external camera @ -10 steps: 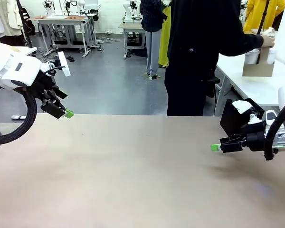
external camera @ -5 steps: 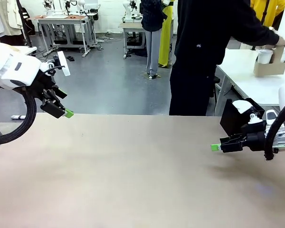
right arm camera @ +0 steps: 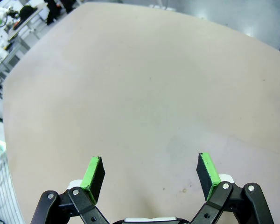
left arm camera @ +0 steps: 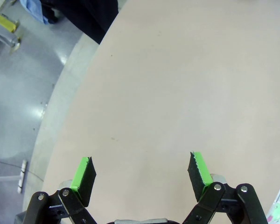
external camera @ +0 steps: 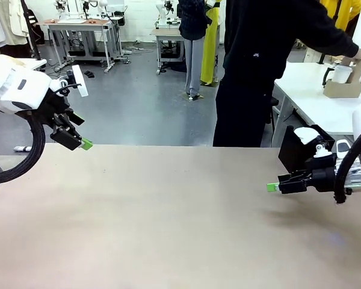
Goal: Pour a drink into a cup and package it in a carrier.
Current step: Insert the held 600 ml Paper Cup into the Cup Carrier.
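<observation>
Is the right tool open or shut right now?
Open. In its wrist view the right tool shows its two green pads spread wide, bare table between them, nothing held.

I see a plain beige tabletop (external camera: 168, 223), black tools with green pads (left arm camera: 84, 173), a brown carrier (external camera: 342, 89) at two o'clock.
</observation>
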`<state>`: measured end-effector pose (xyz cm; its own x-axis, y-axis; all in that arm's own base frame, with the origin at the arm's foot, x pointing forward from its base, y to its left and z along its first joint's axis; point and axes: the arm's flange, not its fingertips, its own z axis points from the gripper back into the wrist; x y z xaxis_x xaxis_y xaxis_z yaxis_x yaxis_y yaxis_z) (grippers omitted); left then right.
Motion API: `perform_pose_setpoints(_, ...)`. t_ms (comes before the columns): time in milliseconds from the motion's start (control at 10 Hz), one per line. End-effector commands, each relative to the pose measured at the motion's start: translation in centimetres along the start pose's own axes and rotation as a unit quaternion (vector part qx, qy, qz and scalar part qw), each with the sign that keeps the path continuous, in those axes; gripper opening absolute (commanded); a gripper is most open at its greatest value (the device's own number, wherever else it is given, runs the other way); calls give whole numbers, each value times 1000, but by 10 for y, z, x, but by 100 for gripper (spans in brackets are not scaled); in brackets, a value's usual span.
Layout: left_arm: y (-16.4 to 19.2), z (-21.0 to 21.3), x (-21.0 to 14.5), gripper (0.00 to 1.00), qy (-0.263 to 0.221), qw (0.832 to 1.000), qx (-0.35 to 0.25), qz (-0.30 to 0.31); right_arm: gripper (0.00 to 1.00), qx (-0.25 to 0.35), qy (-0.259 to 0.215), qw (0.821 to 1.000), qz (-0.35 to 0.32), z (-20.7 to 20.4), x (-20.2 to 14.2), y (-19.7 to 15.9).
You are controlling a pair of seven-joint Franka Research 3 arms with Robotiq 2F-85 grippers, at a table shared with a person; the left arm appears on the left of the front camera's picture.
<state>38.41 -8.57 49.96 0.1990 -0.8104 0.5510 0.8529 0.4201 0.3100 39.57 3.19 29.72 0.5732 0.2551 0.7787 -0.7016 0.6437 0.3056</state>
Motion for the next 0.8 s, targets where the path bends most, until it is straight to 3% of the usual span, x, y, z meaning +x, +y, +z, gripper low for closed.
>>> perform_pose_setpoints(0, 0, 0, 0, 100, 1, 1000, 0, 1, 100, 4, -6, 1000, 9, 2, 0, -2)
perform_pose_setpoints(700, 0, 0, 0, 100, 1, 1000, 0, 1, 100, 4, -6, 1000, 9, 2, 0, -2)
